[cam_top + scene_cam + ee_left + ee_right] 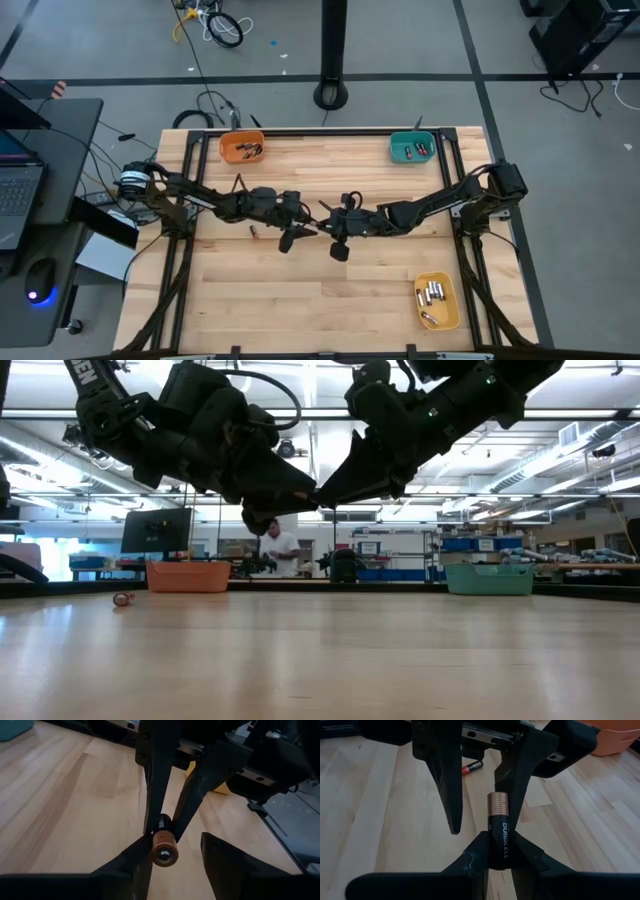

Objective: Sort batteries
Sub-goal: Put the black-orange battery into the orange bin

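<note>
1. Left end effector (300,232) raised above mid-bench, arm stretched in from the left edge; fingers (442,780) spread apart, released, flanking the copper end of the Duracell battery (498,832) without pinching it.
2. Right end effector (328,231) meeting it tip to tip, arm reaching in from the right edge; clenched on the black body of that battery, held clear of the wooden bench (330,300).
3. Loose red-and-black battery (254,231) lying on the bench near the left arm.
4. More batteries sitting in the orange bin (242,147), teal bin (411,148) and yellow bin (437,301).
</note>
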Tool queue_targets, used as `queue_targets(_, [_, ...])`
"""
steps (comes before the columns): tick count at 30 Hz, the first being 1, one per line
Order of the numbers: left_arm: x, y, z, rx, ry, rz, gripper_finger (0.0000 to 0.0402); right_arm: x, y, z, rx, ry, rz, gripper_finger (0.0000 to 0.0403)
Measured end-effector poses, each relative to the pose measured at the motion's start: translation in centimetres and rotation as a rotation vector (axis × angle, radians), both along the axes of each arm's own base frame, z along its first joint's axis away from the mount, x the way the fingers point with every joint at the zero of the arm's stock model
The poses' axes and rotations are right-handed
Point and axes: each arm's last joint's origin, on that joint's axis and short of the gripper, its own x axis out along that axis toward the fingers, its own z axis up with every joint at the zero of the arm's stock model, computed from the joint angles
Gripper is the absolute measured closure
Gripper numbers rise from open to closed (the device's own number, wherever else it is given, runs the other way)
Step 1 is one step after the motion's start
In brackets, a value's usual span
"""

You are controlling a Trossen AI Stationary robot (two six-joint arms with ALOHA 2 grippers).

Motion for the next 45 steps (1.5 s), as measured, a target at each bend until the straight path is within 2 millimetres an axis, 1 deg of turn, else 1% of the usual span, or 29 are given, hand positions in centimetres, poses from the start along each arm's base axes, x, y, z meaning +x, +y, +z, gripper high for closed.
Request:
queue_targets(3, [0.0, 0.0, 0.0, -0.010, 0.001, 0.009, 0.0232, 0.0, 0.0, 0.0, 0.000, 0.001, 0.000, 0.0341])
queue_targets(6, [0.0, 0.1, 0.0, -0.007, 0.002, 0.020, 0.0244, 0.0, 0.0, 0.0, 0.001, 0.002, 0.001, 0.0341])
queue_targets(14, [0.0, 0.1, 0.0, -0.006, 0.004, 0.028, 0.0300, 0.0, 0.0, 0.0, 0.006, 0.006, 0.010, 0.0341])
queue_targets(19, [0.0, 0.1, 0.0, 0.001, 0.004, 0.037, 0.0328, 0.0, 0.0, -0.1, 0.006, 0.011, 0.013, 0.0341])
queue_targets(23, [0.0, 0.1, 0.0, 0.003, 0.004, 0.040, 0.0341, -0.1, 0.0, -0.1, 0.009, 0.014, 0.010, 0.0341])
queue_targets(26, [0.0, 0.1, 0.0, 0.012, 0.002, 0.038, 0.0344, -0.1, 0.0, -0.1, 0.009, 0.014, 0.010, 0.0341])
queue_targets(28, [0.0, 0.1, 0.0, 0.028, -0.001, 0.034, 0.0344, -0.1, 0.0, -0.1, 0.015, 0.015, 0.018, 0.0333])
queue_targets(30, [0.0, 0.1, 0.0, 0.031, -0.002, 0.033, 0.0342, -0.1, 0.1, -0.1, 0.017, 0.016, 0.021, 0.0329])
queue_targets(32, [0.0, 0.1, 0.0, 0.029, -0.002, 0.025, 0.0332, -0.1, 0.1, -0.1, 0.019, 0.015, 0.025, 0.0335])
queue_targets(34, [0.0, 0.1, 0.0, 0.026, -0.002, 0.014, 0.0314, -0.1, 0.2, -0.1, 0.020, 0.015, 0.028, 0.0342])
queue_targets(38, [0.0, 0.0, 0.1, 0.000, -0.005, -0.010, 0.0271, -0.1, 0.2, -0.2, 0.019, 0.023, 0.036, 0.0342])
queue_targets(41, [0.2, -0.1, 1.0, -0.009, -0.069, -0.023, 0.0245, -0.3, 0.2, -0.7, 0.017, 0.059, 0.040, 0.0342])
queue_targets(45, [0.2, -0.1, 0.9, -0.035, -0.045, -0.041, 0.0232, -0.3, 0.1, -0.7, 0.019, 0.057, 0.019, 0.0342])
